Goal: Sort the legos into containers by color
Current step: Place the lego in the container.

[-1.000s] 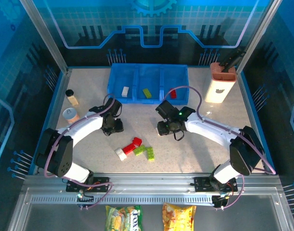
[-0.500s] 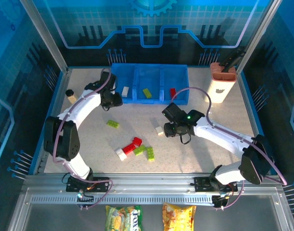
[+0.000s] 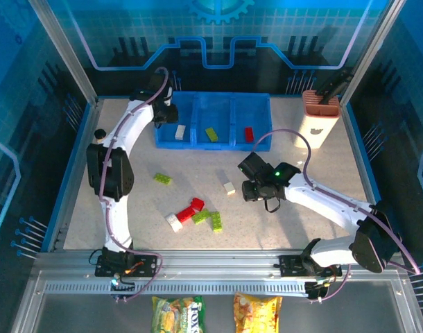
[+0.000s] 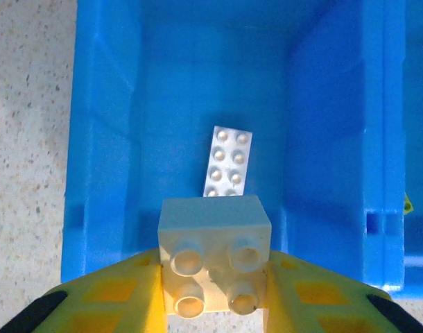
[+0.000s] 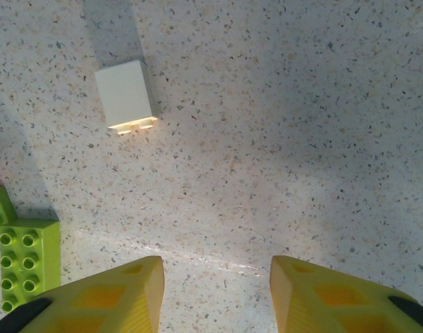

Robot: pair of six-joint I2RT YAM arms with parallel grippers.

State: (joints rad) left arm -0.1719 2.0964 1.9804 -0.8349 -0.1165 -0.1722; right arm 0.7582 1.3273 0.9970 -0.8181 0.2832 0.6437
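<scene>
Over the speckled counter, the left gripper pinches a light, rigid white brick by its smooth sides above the left blue compartment, while the right gripper hangs open, empty.

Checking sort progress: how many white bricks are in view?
4. A flat brick in the tray's left compartment; a block in the left jaws over it; a loose brick on the table; a pile brick beside a red brick. Others may be hidden.

Speckled table: blue tray, holder, loose legos red, green, white.
</scene>
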